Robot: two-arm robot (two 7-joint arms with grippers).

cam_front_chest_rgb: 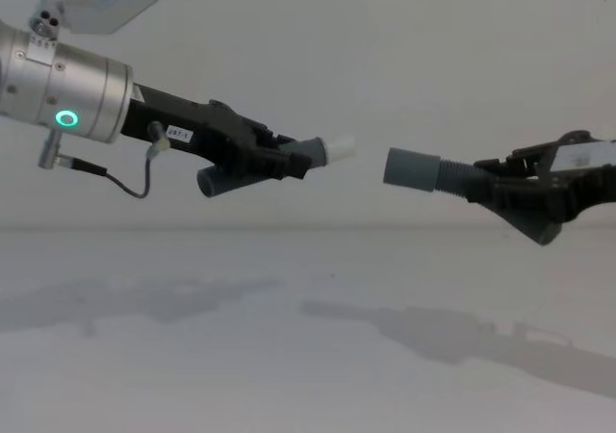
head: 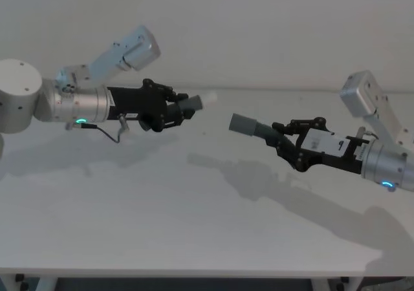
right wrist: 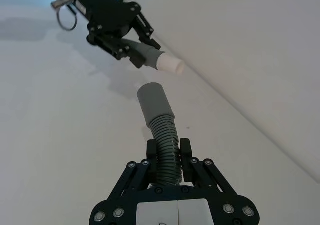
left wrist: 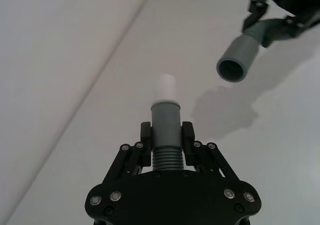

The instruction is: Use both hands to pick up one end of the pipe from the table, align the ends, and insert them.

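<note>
The left gripper is pressed shut on the short piece, pinching its smooth grey neck, with the ribbed part just behind, as the left wrist view makes plain. The chest view, from the side, adds that this piece bends. Its dark far mouth hangs below and behind the gripper, while the whitish tip juts out to the right beyond the fingers. Both pieces hang in the air, well above the white bench.

A small gap parts the tip from the wider grey collar of the longer piece. The two ends do not touch, and the collar sits slightly lower than the tip. The left wrist view looks into the collar's open, hollow mouth.

The right wrist view shows the ribbing behind the collar curving down between the fingers of the right gripper, which pinch it. The collar stands well out past them, pointing toward the tip.
</note>
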